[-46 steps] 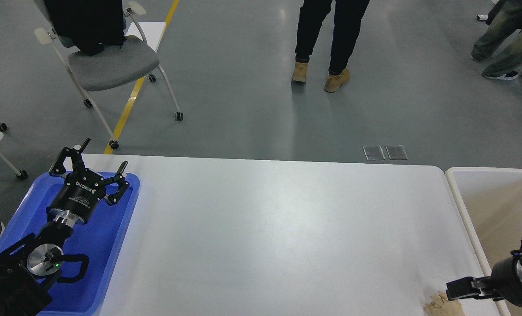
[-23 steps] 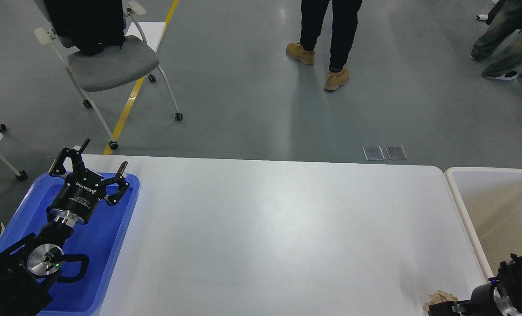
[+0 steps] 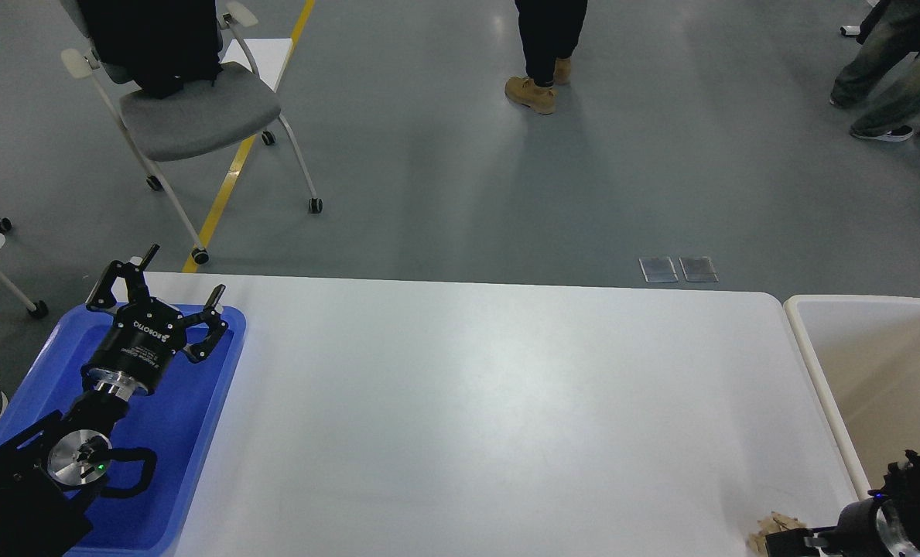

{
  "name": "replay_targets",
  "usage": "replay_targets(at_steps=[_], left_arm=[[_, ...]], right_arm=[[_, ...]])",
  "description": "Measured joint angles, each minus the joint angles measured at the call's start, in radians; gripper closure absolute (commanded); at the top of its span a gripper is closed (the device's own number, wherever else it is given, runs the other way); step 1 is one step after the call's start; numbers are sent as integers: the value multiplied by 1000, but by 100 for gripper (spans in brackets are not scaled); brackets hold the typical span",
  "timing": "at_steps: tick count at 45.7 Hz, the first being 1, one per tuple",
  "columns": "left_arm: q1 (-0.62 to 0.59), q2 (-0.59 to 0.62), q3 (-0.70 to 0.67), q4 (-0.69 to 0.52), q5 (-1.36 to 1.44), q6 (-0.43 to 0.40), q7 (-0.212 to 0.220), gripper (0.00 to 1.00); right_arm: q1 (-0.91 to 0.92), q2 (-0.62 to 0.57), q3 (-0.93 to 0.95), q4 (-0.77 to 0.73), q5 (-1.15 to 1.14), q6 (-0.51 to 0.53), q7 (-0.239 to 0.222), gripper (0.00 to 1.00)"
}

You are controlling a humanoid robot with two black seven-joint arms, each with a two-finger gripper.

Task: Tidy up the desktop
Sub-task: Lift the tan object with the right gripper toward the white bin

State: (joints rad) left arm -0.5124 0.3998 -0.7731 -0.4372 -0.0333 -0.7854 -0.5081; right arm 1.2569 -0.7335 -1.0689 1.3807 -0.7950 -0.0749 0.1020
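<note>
The white desktop (image 3: 490, 402) fills the middle of the head view. A small crumpled brown paper scrap (image 3: 769, 524) lies at its front right corner. My right gripper (image 3: 786, 541) is low at the bottom right edge, right against the scrap; it is mostly cut off, so I cannot tell how its fingers stand. My left gripper (image 3: 185, 272) is open and empty, held above the far end of the blue tray (image 3: 189, 433) on the left.
A cream-white rimmed bin (image 3: 819, 379) stands against the desktop's right end. A grey wheeled chair (image 3: 196, 116) stands on the floor beyond the left side. People's legs (image 3: 548, 46) are beyond the table's far edge.
My right gripper has dropped toward the bottom edge, down onto the paper scrap, and now shows less. The left arm has not moved. The person behind the table has stepped farther away.
</note>
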Motion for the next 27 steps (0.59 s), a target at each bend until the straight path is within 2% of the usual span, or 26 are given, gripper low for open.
replay_targets(at_steps=[21, 27], left_arm=[[0, -1, 0, 0, 0, 0, 0, 1], [0, -1, 0, 0, 0, 0, 0, 1]], right_arm=[[-42, 28, 31, -44, -1, -4, 1, 1], [-68, 42, 46, -68, -2, -14, 1, 6]])
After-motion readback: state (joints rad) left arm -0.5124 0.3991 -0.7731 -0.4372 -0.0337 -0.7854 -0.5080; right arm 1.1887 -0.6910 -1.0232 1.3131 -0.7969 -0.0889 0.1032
